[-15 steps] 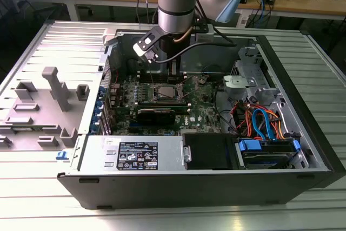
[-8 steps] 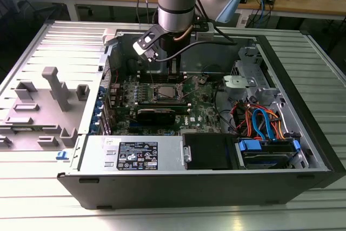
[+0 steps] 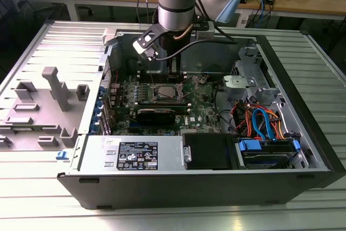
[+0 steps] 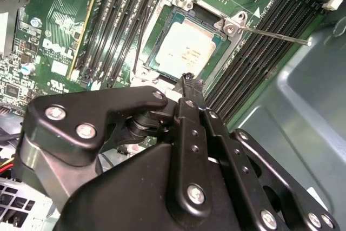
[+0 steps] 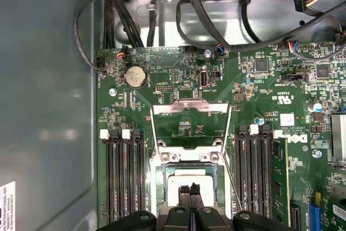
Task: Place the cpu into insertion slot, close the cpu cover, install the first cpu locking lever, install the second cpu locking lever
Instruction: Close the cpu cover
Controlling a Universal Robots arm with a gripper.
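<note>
jaws: pressed together, holding nothing, tips just above the near edge of the slot | cpu: lying flat in the slot | cover: open, tipped back past the slot's far side, straight ahead of the jaws | lever: loose beside the slot

The open black metal computer case is taken whole in the exterior view, from high at its six o'clock, facing twelve. In both wrist views the square dark silvery-rimmed insertion slot is seen closely from above; it is shared with the exterior view.
</note>
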